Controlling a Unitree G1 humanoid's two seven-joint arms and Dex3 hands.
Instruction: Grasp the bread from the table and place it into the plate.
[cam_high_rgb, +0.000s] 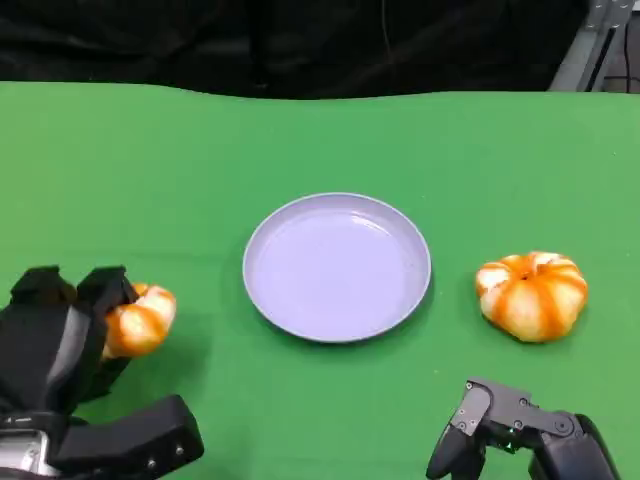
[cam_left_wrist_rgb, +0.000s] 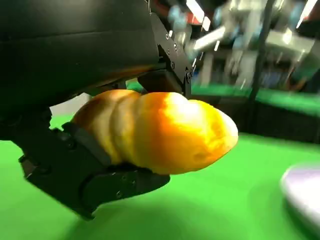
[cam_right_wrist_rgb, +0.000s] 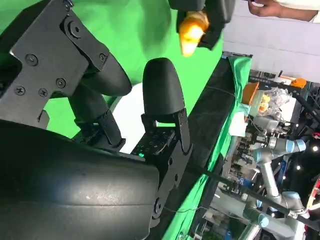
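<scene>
Bread (cam_high_rgb: 140, 320) sits in our left hand (cam_high_rgb: 60, 345) at the lower left of the head view, just off the green table (cam_high_rgb: 200, 160). In the left wrist view the same bun (cam_left_wrist_rgb: 155, 132) fills the middle of the frame, clamped between black fingers (cam_left_wrist_rgb: 90, 170) below it and another above, with green cloth showing under it, so we judge it lifted clear.

We expect it to be light and soft: a rounded, ridged roll with a glazed orange-and-white crust that may be a little slippery. A firm squeeze would likely dent it, so we think the hold belongs across its broad middle, where the ridges give the fingers something to catch. That is about where the fingers sit now, closed around the bun with its far end poking out free.

At the lower right of the head view, our right hand (cam_high_rgb: 520, 430) is held above the table with nothing in it. Its fingers look loosely bent; in the right wrist view the fingers (cam_right_wrist_rgb: 160, 95) stand apart with green cloth between them.

Farther up, in the middle of the head view, the pale plate (cam_high_rgb: 262, 285) lies bare, well apart from the held bun. To the right of the plate, near the right edge, a second, larger striped roll (cam_high_rgb: 532, 295) lies on the table. Beyond the table's far edge the background is dark.
</scene>
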